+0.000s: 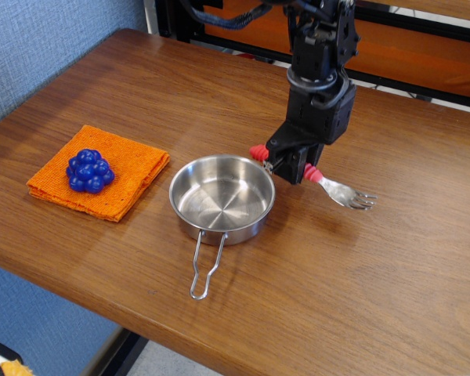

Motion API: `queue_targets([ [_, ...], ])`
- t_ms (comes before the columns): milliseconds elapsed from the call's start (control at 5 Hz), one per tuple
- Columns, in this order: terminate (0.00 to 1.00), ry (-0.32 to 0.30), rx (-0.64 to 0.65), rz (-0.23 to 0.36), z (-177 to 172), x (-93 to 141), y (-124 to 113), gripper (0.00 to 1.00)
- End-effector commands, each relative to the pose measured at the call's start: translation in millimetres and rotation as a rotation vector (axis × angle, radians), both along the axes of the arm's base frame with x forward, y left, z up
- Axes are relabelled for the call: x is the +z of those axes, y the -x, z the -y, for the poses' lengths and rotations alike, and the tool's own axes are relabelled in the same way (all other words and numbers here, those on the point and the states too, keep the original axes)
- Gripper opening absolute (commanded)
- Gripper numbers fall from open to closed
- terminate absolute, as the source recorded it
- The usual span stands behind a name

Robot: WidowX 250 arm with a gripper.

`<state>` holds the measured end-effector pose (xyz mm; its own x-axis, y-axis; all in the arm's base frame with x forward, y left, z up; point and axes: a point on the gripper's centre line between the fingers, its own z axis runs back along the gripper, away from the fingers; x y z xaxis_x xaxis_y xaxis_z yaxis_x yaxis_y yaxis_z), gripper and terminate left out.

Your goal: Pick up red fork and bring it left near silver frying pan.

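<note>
The brown wooden table (392, 258) holds an orange cloth (121, 174) with a blue berry toy (88, 170). The silver frying pan (222, 198) sits in the middle. The gripper (291, 166) squeezes the red fork (341, 191) just beside the pan's right rim. If the fork drops too fast, it could bump the pan or slide away.

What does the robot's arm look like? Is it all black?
Yes, nearly all black. The arm is made of chunky, boxy black blocks stacked one above the other, with a rounder joint in the middle. At the bottom is a squarish black gripper with short, stubby fingers. Black cables loop behind the top of it. I can't see any stickers or writing on it.
</note>
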<state>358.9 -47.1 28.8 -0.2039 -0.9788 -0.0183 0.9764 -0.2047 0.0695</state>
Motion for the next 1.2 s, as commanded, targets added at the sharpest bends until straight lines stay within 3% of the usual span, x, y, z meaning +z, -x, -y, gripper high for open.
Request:
queue_targets([
  [0, 0.0, 0.017, 0.01, 0.074, -5.8, 12.2, 7.0, 0.0],
  [200, 0.0, 0.027, 0.019, 0.085, -3.8, 12.3, 6.7, 0.0],
  [400, 0.0, 0.025, 0.033, 0.084, -1.5, 12.1, 4.1, 1.0],
  [800, 0.0, 0.013, 0.069, 0.109, 2.6, 19.1, -2.0, 1.0],
  [1000, 0.0, 0.047, 0.11, 0.142, -0.8, 37.8, -4.8, 1.0],
])
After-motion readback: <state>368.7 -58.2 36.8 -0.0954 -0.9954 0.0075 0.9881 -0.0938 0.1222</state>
